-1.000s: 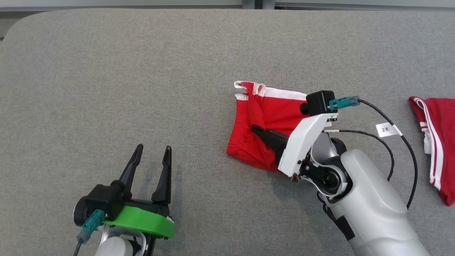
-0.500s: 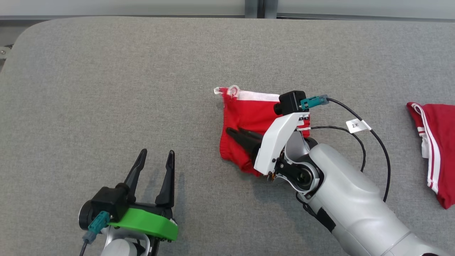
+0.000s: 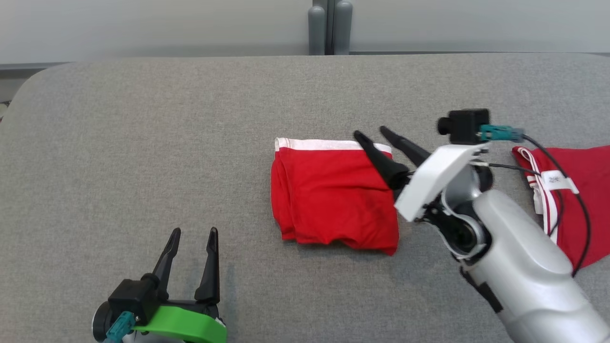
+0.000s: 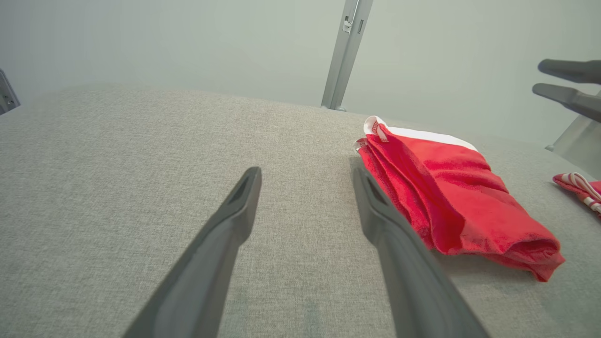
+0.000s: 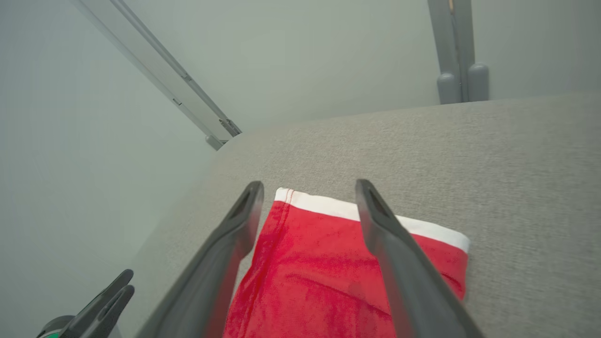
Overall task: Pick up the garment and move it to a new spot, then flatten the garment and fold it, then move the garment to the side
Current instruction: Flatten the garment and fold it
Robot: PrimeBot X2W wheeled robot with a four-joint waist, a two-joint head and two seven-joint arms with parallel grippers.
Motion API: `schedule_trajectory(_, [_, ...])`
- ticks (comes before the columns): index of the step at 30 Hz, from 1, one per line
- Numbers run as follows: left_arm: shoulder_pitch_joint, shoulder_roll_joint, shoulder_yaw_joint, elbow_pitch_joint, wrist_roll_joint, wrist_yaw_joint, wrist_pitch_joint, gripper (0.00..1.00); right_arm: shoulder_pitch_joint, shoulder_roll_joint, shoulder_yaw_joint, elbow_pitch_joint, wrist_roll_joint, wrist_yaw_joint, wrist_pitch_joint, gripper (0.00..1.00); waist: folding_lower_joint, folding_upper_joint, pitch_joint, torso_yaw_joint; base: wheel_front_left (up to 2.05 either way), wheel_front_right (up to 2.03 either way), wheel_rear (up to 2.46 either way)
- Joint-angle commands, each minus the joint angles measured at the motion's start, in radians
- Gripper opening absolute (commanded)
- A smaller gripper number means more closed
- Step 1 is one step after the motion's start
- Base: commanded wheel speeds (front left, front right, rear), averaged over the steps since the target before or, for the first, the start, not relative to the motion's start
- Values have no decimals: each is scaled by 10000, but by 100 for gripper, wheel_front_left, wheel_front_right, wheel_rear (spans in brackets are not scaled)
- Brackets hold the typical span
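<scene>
The garment is a red piece with a white band along its far edge, lying folded in a neat rectangle on the grey padded table. It also shows in the left wrist view and the right wrist view. My right gripper hovers open above the garment's far right corner, lifted off the cloth, nothing between its fingers. My left gripper stands open near the front left, well apart from the garment, holding nothing.
A second red garment with white stripes lies at the right edge, partly behind my right arm and its black cable. A grey post stands behind the table's far edge. The table's rounded left corner is at the far side.
My right gripper has opened, let go of the garment and lifted back to the right; the garment now lies flat and folded. The head camera has tilted up, shifting the whole picture.
</scene>
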Motion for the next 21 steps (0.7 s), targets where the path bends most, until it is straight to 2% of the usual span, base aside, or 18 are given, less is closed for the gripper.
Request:
schedule_trajectory(1, [211,34,47,-112,-11,62,-46,100,443,-314,-439,-452,-461,2,-53,100,0,-1,-271,-232,0,0,0])
schedule_trajectory(5, [397,42,122,-281,-19,122,-44,100,1589,-1007,-2001,-1780,-1427,2,69,100,0,-1,-408,-331,0,0,0])
schedule_trajectory(8, [419,27,216,-351,-14,164,-44,100,2372,-1257,-2896,-2783,-2284,2,93,100,0,-1,-371,-427,0,0,0])
schedule_trajectory(12, [407,-23,224,-415,119,114,-44,100,3336,-1511,-3430,-3734,-3427,0,-382,100,0,-1,-369,-477,0,0,0])
schedule_trajectory(16, [541,-74,321,-436,299,70,-44,100,4341,-1476,-3835,-4013,-4278,0,-1331,100,0,-1,-512,-504,0,0,0])
schedule_trajectory(21, [774,-130,622,-422,643,1,-44,100,5605,-1137,-4460,-3430,-5381,0,-3059,100,0,-1,-704,-540,0,0,0])
